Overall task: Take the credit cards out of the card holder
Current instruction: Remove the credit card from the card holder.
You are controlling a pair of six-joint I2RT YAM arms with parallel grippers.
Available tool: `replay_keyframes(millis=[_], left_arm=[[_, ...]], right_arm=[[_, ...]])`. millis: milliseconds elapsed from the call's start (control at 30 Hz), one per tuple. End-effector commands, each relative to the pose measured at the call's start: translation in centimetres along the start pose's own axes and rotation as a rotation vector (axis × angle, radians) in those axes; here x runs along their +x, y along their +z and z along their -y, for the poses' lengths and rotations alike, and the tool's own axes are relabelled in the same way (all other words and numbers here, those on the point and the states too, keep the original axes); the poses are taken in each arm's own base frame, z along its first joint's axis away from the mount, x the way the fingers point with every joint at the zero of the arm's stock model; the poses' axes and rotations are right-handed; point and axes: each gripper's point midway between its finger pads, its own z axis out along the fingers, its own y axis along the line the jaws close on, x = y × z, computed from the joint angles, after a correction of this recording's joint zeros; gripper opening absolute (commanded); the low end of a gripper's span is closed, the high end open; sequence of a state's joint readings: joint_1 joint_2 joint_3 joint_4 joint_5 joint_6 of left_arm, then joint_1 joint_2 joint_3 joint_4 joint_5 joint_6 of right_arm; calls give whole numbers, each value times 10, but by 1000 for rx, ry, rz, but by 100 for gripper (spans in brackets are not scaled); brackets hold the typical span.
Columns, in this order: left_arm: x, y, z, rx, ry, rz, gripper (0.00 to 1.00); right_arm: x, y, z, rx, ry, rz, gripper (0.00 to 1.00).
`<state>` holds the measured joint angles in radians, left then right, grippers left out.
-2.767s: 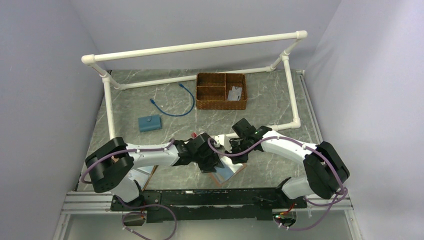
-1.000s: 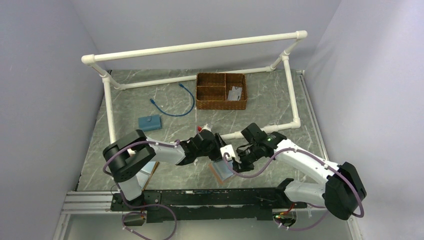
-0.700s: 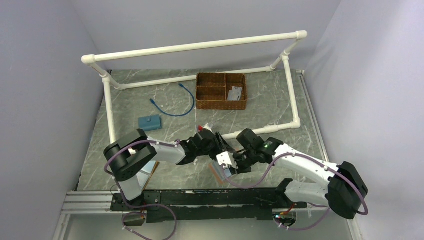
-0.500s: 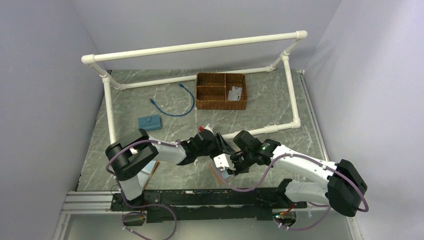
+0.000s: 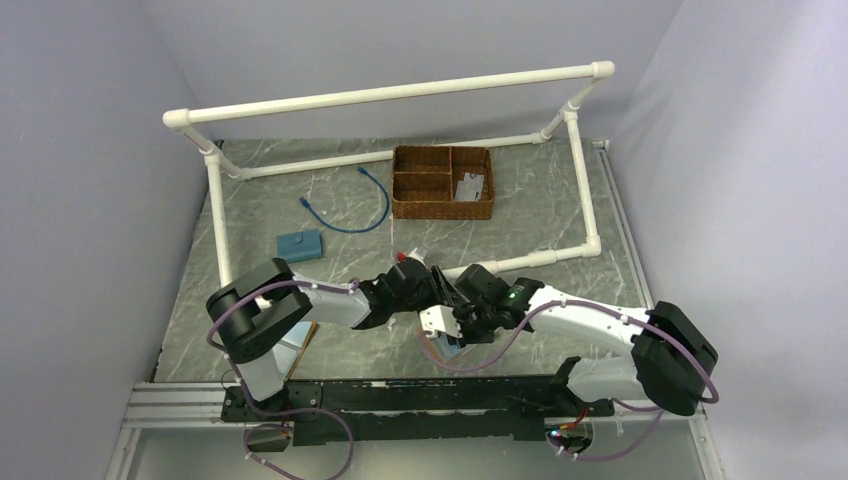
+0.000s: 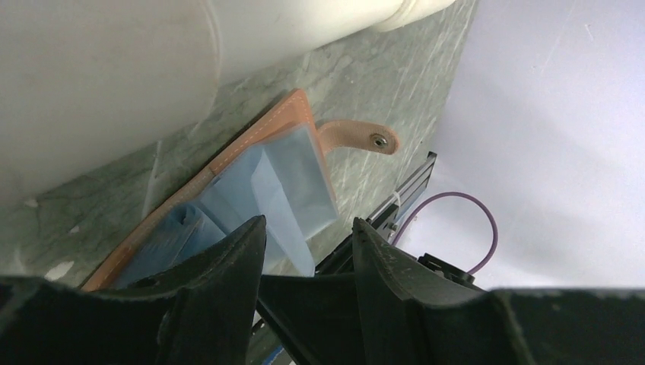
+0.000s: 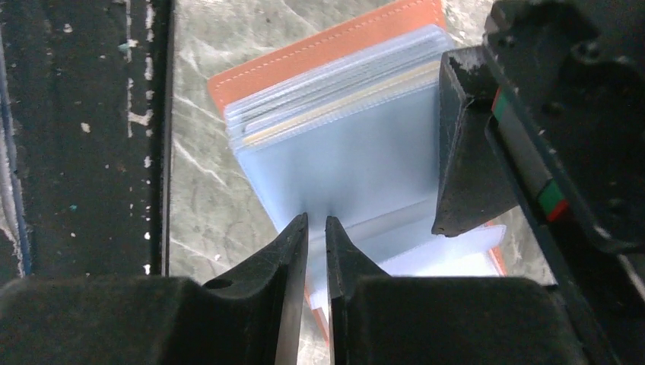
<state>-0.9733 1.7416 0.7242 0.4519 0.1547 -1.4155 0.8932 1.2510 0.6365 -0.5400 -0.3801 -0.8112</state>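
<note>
- The step in hand is looking like the parting of the sleeves. The holder [image 7: 342,144] is lying open, lining up, on the bench [image 7: 198,198] near its front edge, between the two arms.
- The right fingers [image 7: 281,304] are squeezing down to a sliver on the edge of a clear sleeve leaf, gripping it as far as I can judge.
- The left fingers [image 6: 220,296] are standing apart and holding nothing. One of them is sitting on or just above the sleeves at the holder's side (pinning it, I'd guess).
- The next move is calling for the right arm to peel that leaf back and reach the tan card [image 7: 342,106], drawing it along the sleeve mouth while the left is weighing the leather down. The thin plastic is likely to slip.
- Counting: one holder, several stacked sleeves, and one card edge showing clearly (any others are hiding).
- Farther back are one basket [image 5: 442,213], one cable [image 5: 383,200], one block [image 5: 299,246] and one pipe frame [image 5: 390,95].
</note>
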Motion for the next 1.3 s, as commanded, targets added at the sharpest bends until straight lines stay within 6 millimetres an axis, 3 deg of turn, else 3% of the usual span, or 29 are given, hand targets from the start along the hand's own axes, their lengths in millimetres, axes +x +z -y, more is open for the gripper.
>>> replay_keyframes(millis=[0, 167, 567, 833, 1133, 1267], left_arm=[[-14, -18, 24, 36, 50, 59, 52], [-18, -33, 19, -1, 67, 91, 57], [-17, -85, -10, -82, 67, 148, 58], [-6, -93, -8, -70, 68, 116, 55], [9, -83, -1, -95, 17, 77, 23], [18, -72, 2, -114, 1, 57, 23]], right_arm=[[-4, -8, 25, 90, 41, -37, 16], [1, -10, 29, 95, 77, -50, 15], [2, -24, 33, 72, 163, 22, 15], [5, -21, 32, 54, 192, 17, 15], [7, -22, 35, 39, 248, 32, 15], [7, -22, 35, 41, 255, 30, 14]])
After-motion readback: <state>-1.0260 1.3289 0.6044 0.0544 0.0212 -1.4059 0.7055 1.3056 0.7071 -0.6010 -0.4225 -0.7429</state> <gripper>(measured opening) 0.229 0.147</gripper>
